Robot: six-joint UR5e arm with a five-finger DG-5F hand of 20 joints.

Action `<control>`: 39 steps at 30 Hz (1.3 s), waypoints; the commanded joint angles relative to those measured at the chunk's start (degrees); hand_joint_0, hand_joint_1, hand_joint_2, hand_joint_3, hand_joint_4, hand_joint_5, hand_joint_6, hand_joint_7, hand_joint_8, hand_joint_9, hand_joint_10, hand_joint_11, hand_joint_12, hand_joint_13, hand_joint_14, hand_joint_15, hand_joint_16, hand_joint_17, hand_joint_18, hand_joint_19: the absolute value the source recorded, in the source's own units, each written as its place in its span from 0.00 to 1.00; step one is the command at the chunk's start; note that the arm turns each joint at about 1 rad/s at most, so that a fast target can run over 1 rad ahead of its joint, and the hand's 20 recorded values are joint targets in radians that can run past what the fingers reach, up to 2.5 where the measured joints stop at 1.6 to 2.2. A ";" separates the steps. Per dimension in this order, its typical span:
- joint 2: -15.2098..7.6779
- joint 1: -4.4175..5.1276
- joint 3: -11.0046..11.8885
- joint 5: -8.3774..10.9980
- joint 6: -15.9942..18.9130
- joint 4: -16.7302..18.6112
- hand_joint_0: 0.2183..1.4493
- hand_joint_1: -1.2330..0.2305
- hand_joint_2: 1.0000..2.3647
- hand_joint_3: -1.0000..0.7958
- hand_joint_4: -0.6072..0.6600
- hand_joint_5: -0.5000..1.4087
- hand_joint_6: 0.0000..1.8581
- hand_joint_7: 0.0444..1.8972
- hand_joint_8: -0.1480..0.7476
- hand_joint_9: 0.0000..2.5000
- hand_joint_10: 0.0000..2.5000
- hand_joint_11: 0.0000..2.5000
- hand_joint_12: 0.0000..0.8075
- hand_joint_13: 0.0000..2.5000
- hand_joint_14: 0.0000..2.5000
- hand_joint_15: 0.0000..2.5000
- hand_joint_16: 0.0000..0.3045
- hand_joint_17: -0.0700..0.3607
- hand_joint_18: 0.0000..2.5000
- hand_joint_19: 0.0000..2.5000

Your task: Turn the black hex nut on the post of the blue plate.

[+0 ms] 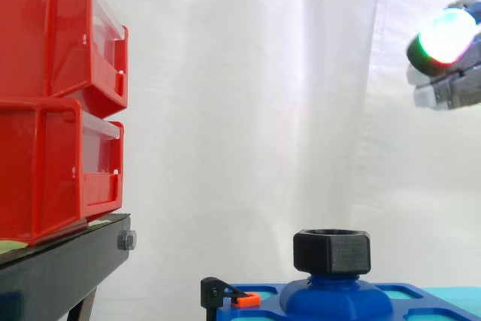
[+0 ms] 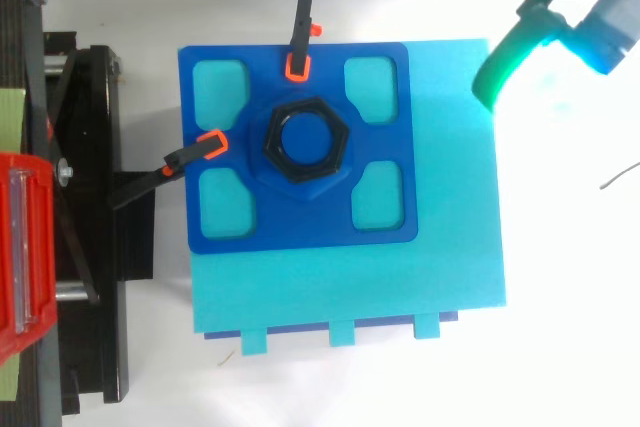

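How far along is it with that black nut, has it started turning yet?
Done: only the setup. Clamps pin the plate, and the nut sits on its post. In hand: the hand hangs high and off to one side, touching nothing. Left: the whole job, as it must come down to the nut, grip it and turn it.

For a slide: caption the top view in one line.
Black hex nut on the post of the blue plate, two clamps at its edges, hand hovering beyond the upper-right corner.
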 commanded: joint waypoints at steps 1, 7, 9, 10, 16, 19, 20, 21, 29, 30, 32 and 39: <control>-0.35 0.79 0.01 2.76 -0.19 1.51 0.20 0.62 0.00 0.28 0.59 0.13 0.27 0.39 0.43 0.06 0.00 0.00 0.47 0.04 0.00 0.00 0.21 0.49 0.00 0.02; -1.14 2.20 0.10 5.58 -2.65 3.36 0.20 0.62 0.00 0.28 0.60 0.13 0.27 0.39 0.43 0.06 0.00 0.00 0.47 0.04 0.00 0.00 0.20 0.49 0.00 0.02; -2.28 2.64 0.62 6.28 -3.71 4.33 0.20 0.61 0.00 0.28 0.60 0.13 0.27 0.39 0.43 0.06 0.00 0.00 0.47 0.04 0.00 0.00 0.20 0.49 0.00 0.02; -2.54 2.90 1.24 6.45 -4.15 4.50 0.20 0.61 0.00 0.28 0.60 0.13 0.27 0.39 0.43 0.06 0.00 0.00 0.47 0.04 0.00 0.00 0.20 0.48 0.00 0.01; -7.11 4.31 5.98 7.16 -7.58 3.36 0.20 0.63 0.00 0.28 0.60 0.13 0.27 0.40 0.43 0.04 0.00 0.00 0.46 0.02 0.00 0.01 0.20 0.48 0.00 0.03; -9.31 4.74 8.36 7.25 -8.63 2.74 0.20 0.62 0.00 0.28 0.60 0.13 0.27 0.40 0.43 0.04 0.00 0.00 0.46 0.02 0.00 0.01 0.20 0.48 0.00 0.03; -9.93 4.83 9.06 7.25 -8.89 2.74 0.20 0.62 0.00 0.28 0.60 0.13 0.27 0.40 0.43 0.04 0.00 0.00 0.46 0.02 0.00 0.01 0.20 0.48 0.00 0.03; -10.54 5.01 10.11 7.25 -9.51 2.57 0.20 0.62 0.00 0.28 0.60 0.13 0.27 0.40 0.43 0.04 0.00 0.00 0.46 0.02 0.00 0.01 0.20 0.48 0.00 0.03; -16.34 5.98 16.44 7.60 -13.38 1.86 0.20 0.62 0.00 0.28 0.61 0.14 0.27 0.40 0.43 0.03 0.00 0.00 0.46 0.02 0.00 0.01 0.20 0.48 0.00 0.03; -17.22 6.06 17.76 8.04 -13.82 1.51 0.20 0.62 0.00 0.28 0.61 0.14 0.27 0.40 0.43 0.03 0.00 0.00 0.46 0.02 0.00 0.01 0.20 0.48 0.00 0.03; -19.24 6.33 19.87 8.21 -14.87 0.37 0.20 0.62 0.00 0.28 0.61 0.14 0.27 0.40 0.43 0.03 0.00 0.00 0.46 0.02 0.00 0.01 0.20 0.48 0.00 0.03; -21.44 6.94 21.98 8.12 -15.84 0.11 0.20 0.62 0.00 0.28 0.61 0.14 0.27 0.40 0.43 0.03 0.00 0.00 0.46 0.01 0.00 0.01 0.20 0.47 0.00 0.03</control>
